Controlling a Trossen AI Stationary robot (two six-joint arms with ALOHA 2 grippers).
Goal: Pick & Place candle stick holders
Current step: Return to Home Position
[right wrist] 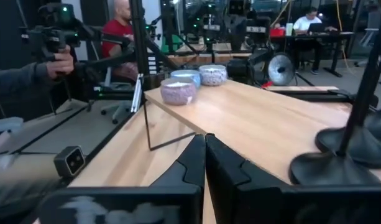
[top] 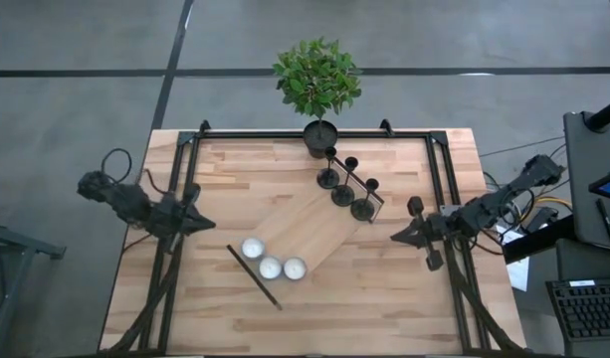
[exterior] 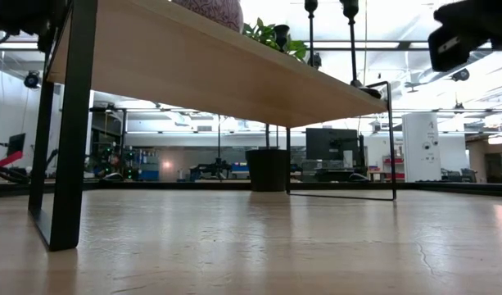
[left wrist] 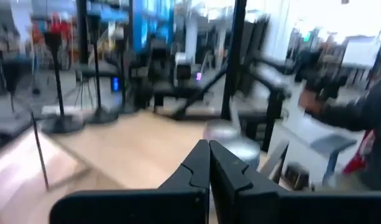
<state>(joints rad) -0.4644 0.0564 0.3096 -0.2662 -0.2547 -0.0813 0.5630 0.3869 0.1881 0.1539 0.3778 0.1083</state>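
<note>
Three matte-black candle stick holders [top: 328,177], [top: 342,193], [top: 363,208] stand in a row by their disc bases on the far right end of a low wooden riser [top: 309,231]. All three bases show in the right wrist view [right wrist: 330,167], [right wrist: 358,140]. Two stems show at the top of the low view [exterior: 310,33], [exterior: 351,41]. My left gripper [top: 207,223] is shut and empty, above the table left of the riser. My right gripper [top: 396,237] is shut and empty, right of the riser, a short way from the nearest holder. Both pairs of fingers are closed in the wrist views [left wrist: 209,165], [right wrist: 204,158].
Three white candles [top: 271,267] sit on the riser's near left end, also in the right wrist view [right wrist: 178,92]. A green plant in a black pot [top: 319,134] stands at the table's far edge, just behind the holders. People show in the room beyond the table [right wrist: 119,31], [left wrist: 358,112].
</note>
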